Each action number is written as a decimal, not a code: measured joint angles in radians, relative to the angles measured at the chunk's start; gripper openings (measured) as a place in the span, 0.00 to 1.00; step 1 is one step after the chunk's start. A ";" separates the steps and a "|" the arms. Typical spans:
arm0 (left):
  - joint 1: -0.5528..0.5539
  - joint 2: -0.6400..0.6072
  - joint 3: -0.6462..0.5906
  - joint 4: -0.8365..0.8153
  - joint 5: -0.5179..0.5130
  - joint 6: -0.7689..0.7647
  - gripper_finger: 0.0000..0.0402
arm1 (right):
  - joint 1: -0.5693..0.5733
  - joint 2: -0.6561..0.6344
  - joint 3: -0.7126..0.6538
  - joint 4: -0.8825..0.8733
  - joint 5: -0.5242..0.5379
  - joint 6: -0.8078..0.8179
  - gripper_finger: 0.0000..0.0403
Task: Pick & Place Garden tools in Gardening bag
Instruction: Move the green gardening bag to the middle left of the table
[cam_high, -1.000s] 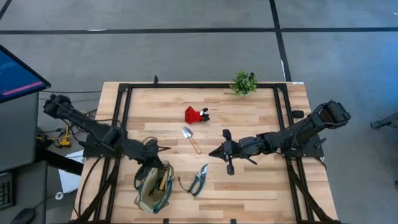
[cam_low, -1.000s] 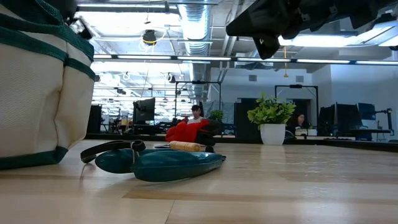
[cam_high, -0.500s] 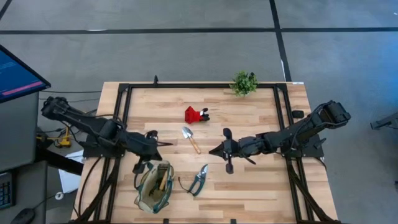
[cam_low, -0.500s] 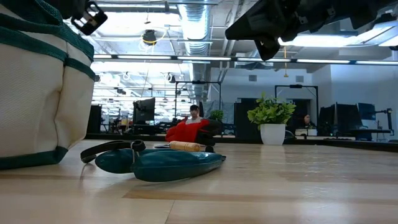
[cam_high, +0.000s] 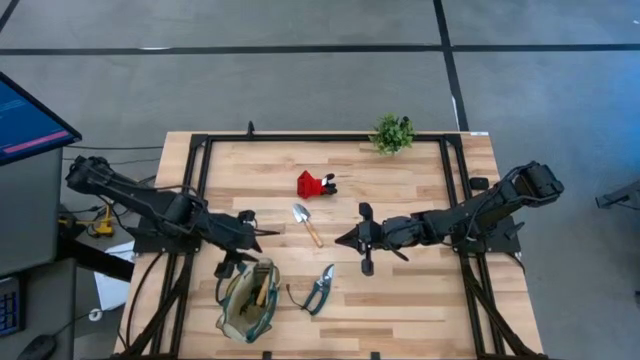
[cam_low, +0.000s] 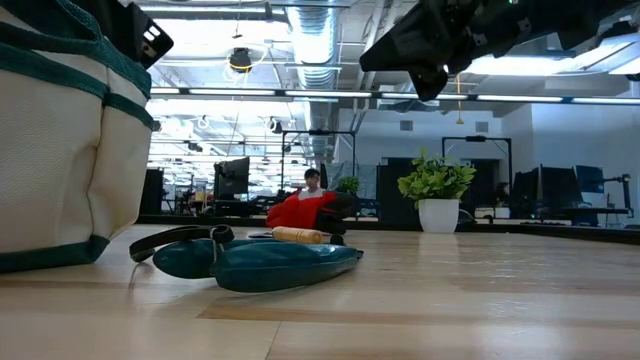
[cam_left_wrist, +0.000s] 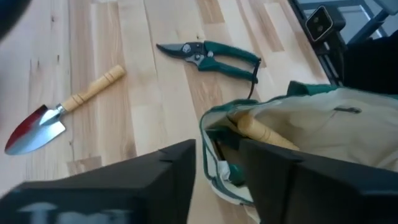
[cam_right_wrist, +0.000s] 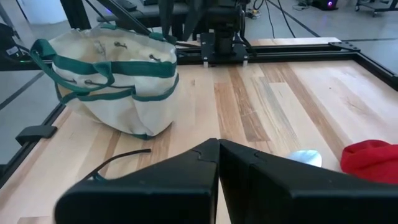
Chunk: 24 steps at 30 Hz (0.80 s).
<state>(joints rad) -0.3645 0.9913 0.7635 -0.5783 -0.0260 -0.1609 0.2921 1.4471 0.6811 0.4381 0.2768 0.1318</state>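
**Left gripper hangs empty above the bag; three tools wait on the worktop**

The left gripper (cam_high: 262, 232) hovers near the worktop's left edge, just beyond the open mouth of the gardening bag (cam_high: 247, 303). In its wrist view the fingers (cam_left_wrist: 168, 168) stand a little apart, with nothing between them. The right gripper (cam_high: 340, 241) hangs over the middle of the worktop with its fingers pressed together, also empty.

The tan bag with green trim sits at the near left corner. A wooden handle (cam_left_wrist: 258, 132) pokes up inside it, so one tool looks already packed.

Outward from the left gripper, a trowel (cam_high: 305, 222) lies nearest, toward the middle of the worktop. A red-and-black tool (cam_high: 314, 185) lies beyond the trowel, toward the far edge. Green-handled shears (cam_high: 319, 289) lie just beside the bag, toward the near edge. A small potted plant (cam_high: 391, 132) stands at the far edge, well apart.

The likely risks: both grippers sit close to the trowel, so reaching for it together could make them collide. A low pass by the left arm could snag a bag handle and tip the bag. The flat trowel blade may slip from a shallow pinch.
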 joint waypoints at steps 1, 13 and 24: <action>0.000 0.000 -0.001 0.001 0.000 0.000 0.32 | 0.001 0.000 0.000 -0.003 0.000 0.000 0.00; 0.007 0.113 -0.003 0.044 0.005 -0.011 0.47 | 0.001 0.000 0.000 -0.016 -0.001 0.000 0.00; 0.007 0.188 -0.005 0.055 0.006 -0.045 0.36 | 0.001 0.000 0.000 -0.023 -0.002 0.000 0.00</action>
<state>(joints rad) -0.3576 1.1791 0.7589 -0.5234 -0.0196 -0.2057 0.2935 1.4471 0.6811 0.4150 0.2750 0.1318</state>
